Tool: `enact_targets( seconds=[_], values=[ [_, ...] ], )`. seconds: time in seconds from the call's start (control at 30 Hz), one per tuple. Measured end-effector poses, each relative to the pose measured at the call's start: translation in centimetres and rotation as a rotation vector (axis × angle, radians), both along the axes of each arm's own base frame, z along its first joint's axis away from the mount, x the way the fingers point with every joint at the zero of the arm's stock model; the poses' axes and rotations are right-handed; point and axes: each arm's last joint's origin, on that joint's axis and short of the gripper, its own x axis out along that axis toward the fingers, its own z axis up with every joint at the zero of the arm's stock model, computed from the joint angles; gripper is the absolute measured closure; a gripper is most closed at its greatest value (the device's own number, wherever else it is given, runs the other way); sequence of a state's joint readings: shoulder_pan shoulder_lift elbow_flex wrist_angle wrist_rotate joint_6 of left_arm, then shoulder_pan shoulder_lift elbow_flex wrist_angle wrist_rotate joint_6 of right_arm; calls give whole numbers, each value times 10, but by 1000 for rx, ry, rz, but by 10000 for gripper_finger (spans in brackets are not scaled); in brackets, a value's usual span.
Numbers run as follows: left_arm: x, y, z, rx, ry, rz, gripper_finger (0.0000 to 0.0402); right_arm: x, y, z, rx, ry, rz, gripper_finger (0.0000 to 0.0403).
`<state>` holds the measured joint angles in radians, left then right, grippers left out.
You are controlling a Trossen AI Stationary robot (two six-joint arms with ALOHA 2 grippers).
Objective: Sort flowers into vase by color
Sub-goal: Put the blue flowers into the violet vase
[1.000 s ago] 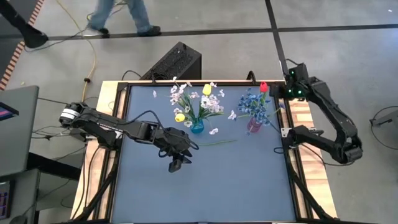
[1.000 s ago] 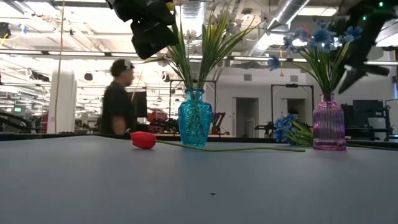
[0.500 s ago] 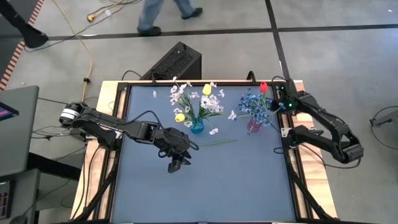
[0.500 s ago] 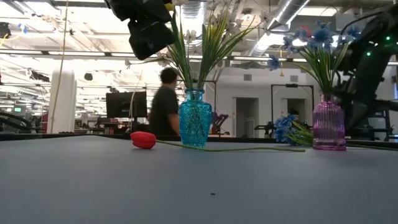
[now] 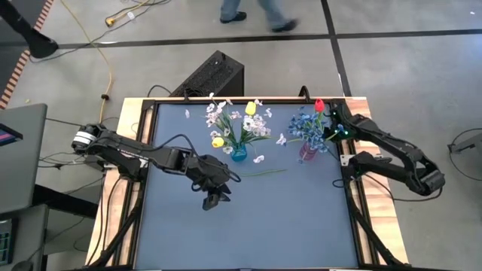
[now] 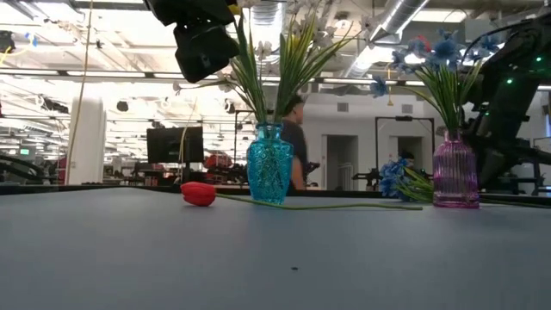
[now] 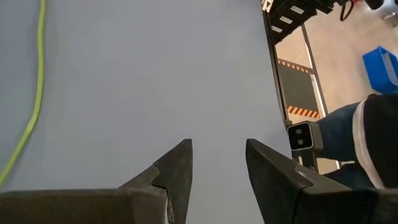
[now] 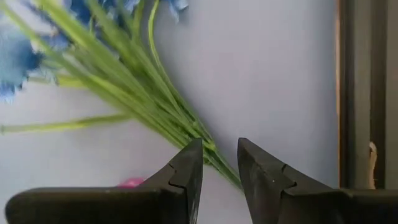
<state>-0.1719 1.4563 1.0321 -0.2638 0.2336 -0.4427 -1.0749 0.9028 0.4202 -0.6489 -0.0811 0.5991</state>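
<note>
A teal vase [image 5: 239, 153] holds yellow tulips and white blossoms [image 5: 226, 120]. A pink vase [image 5: 307, 153] holds blue blossoms and a red tulip [image 5: 319, 105]. Another red tulip [image 6: 198, 193] lies flat on the table, with its stem [image 5: 263, 172] reaching toward the pink vase. A blue spray [image 6: 398, 179] lies beside the pink vase. My right gripper [image 8: 219, 146] hangs open just above that spray's green stems [image 8: 143, 93]. My left gripper [image 5: 213, 199] stands open above the table, near the lying tulip's bud end, with nothing between its fingers.
The table's dark frame [image 5: 352, 188] runs along the right side, close to my right arm. A black box [image 5: 215, 75] sits beyond the far edge. A person walks across the floor behind the table [image 5: 256, 11]. The near half of the table mat [image 5: 248, 233] is bare.
My right gripper has come down from the table's far right corner toward the near and left, to just over the blue spray beside the pink vase. A person has walked from left to right behind the table.
</note>
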Motion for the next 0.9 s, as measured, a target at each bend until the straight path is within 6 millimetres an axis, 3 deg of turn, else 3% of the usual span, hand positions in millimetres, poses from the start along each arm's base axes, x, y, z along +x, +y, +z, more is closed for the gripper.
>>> enact_targets(
  seconds=[0.2, 0.5, 0.77, 0.9],
  values=[
    [0, 0, 0, -11, 3, -8, 264, 6, -5, -2, 18, -64, -107, 276],
    [0, -1, 0, -26, 9, -8, 264, 20, -26, -8, 10, -134, -20, 272],
    [-1, -6, 0, -43, 18, -12, 264, 24, -43, 18, -115, -128, 37, 221],
    [-1, -6, 0, -40, 18, -8, 264, 27, -43, 18, -110, -111, 72, 184]
  ],
)
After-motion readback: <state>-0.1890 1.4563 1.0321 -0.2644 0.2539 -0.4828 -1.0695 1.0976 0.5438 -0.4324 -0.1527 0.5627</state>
